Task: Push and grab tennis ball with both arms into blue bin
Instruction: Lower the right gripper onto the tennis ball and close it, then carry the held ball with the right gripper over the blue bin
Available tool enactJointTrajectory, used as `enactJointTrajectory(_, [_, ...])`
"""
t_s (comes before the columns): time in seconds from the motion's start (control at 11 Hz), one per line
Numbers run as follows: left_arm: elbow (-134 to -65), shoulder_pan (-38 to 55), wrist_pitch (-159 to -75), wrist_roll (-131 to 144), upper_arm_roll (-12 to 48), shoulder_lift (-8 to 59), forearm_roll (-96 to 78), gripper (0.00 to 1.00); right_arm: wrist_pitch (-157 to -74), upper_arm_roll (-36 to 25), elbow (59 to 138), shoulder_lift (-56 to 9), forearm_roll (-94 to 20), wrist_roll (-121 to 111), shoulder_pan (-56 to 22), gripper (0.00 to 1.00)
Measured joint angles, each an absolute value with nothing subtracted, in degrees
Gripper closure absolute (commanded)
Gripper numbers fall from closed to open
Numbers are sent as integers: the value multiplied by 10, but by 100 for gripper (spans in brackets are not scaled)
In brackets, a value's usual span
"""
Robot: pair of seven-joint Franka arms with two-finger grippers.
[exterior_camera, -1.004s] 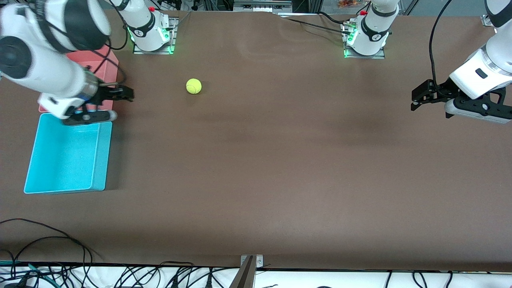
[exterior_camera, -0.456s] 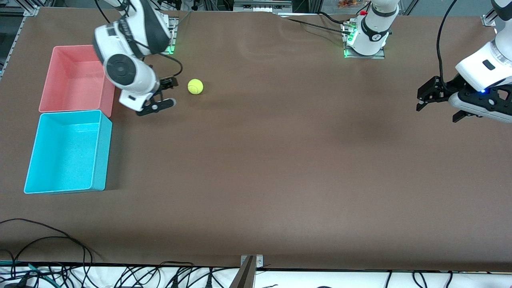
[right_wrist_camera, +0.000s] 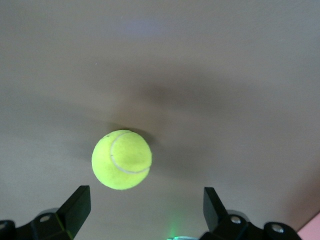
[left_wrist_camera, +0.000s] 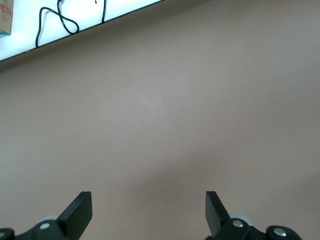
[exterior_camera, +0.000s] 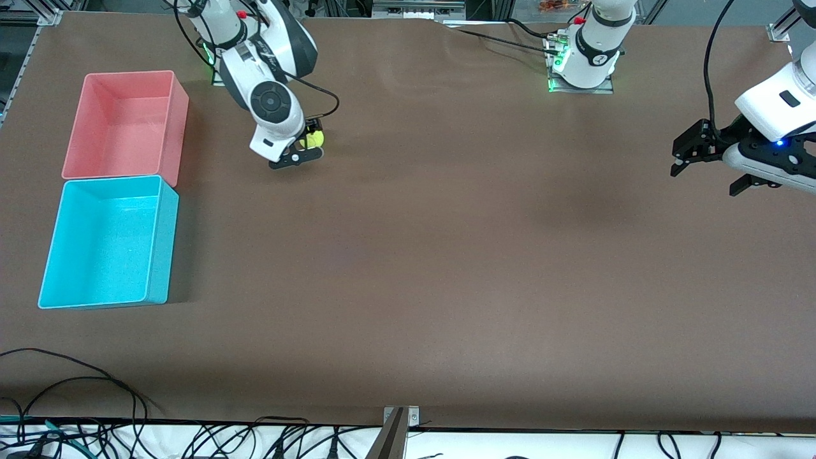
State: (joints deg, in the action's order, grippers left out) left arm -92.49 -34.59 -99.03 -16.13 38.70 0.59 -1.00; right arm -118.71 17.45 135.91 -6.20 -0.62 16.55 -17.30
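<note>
Your right gripper [exterior_camera: 310, 144], fingers spread, is now hovering over the ball [exterior_camera: 313, 138], having swung from the bins, while your left gripper [exterior_camera: 683, 154] is waiting spread.

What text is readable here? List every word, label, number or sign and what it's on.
None reads in full.
Carton edge, left wrist view: lettering cut off and blurred.
Left arm's base: small dark mark, too small.
Tennis ball: seam only, no brand showing.

Tennis ball [exterior_camera: 313, 138] upper left of frame, blue bin [exterior_camera: 159, 242] lower left edge, pink bin [exterior_camera: 180, 115] directly above it, touching.
</note>
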Motion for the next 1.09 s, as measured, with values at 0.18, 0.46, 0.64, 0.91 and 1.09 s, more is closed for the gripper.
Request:
enactJointTrajectory(0.18, [-925,-346,-990,-162,386,6,-10,0,-1209,184,1365,-83,-11,173,-174,0])
enactJointTrajectory(0.46, [-925,-264,-990,-163,313,6,1,0,-1272,196,1390,-108,-17,173,-174,0])
enactJointTrajectory(0.64, [-924,-134,-990,-163,183,6,2,0,-1296,198,1403,-123,-17,173,-175,0])
enactJointTrajectory(0.91, [-923,-47,-990,-163,98,4,3,0,-1331,199,1419,-138,-17,173,-176,42])
enactJointTrajectory(1.09, [-923,-4,-990,-163,54,4,3,0,-1338,199,1420,-146,-17,173,-177,66])
